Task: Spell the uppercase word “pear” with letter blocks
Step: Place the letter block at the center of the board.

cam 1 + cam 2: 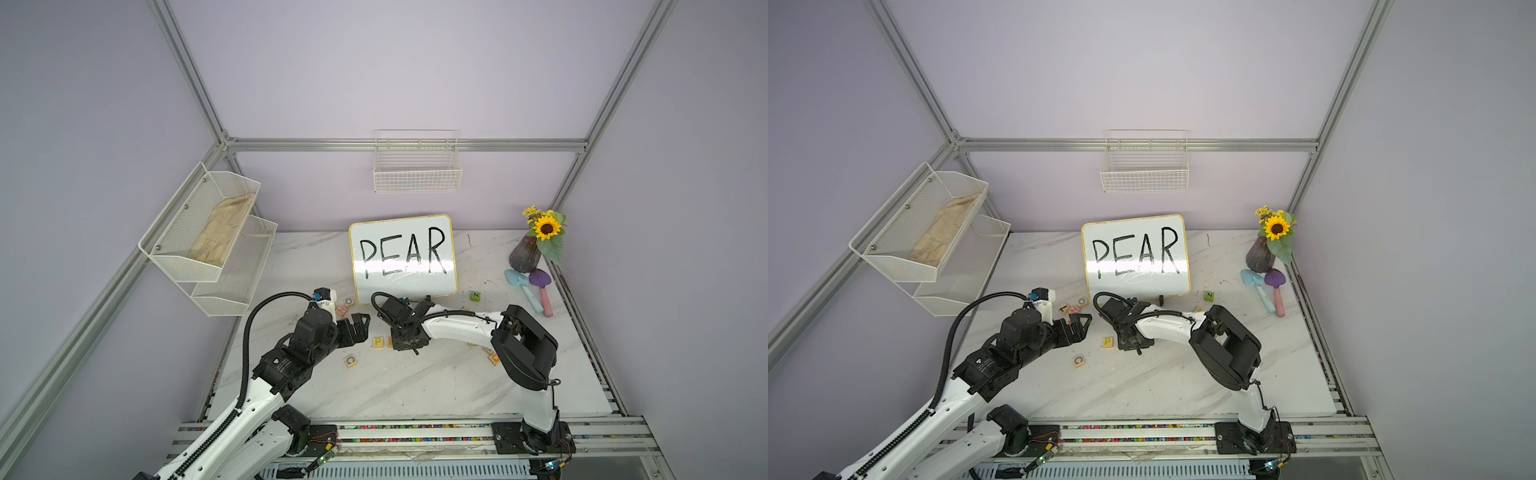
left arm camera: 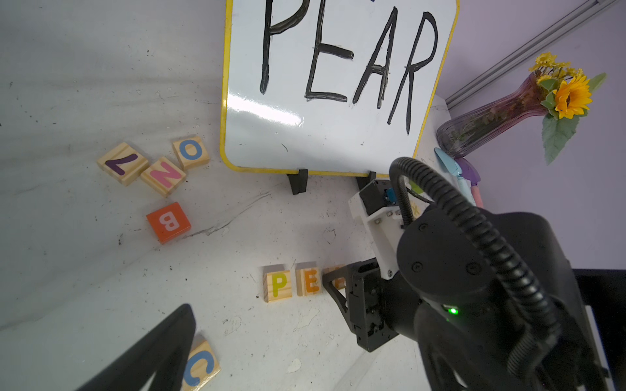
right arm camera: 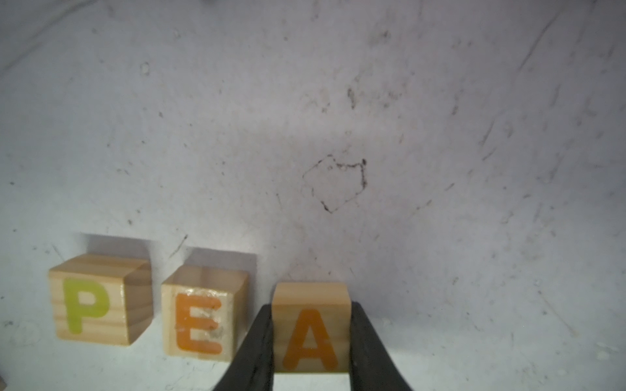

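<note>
Three letter blocks stand in a row in front of the whiteboard. The yellow P [image 3: 89,304] and the orange E [image 3: 200,321] rest on the marble table. Just beyond the E, across a small gap, my right gripper [image 3: 311,311] is shut on the orange A [image 3: 311,338], one black finger on each side. In both top views the right gripper [image 1: 409,345] points down and hides the A; the P [image 1: 377,341] [image 1: 1107,342] shows beside it. My left gripper [image 1: 359,326] hovers open and empty to the left of the row, one finger [image 2: 159,348] over the C block.
The yellow-rimmed whiteboard [image 1: 403,257] reading PEAR stands behind the row. Spare blocks lie around: C [image 1: 350,360], an orange B [image 2: 168,221], N and O [image 1: 345,305], a green N [image 1: 475,296]. A sunflower vase [image 1: 525,253] and toy shovels [image 1: 536,291] are far right.
</note>
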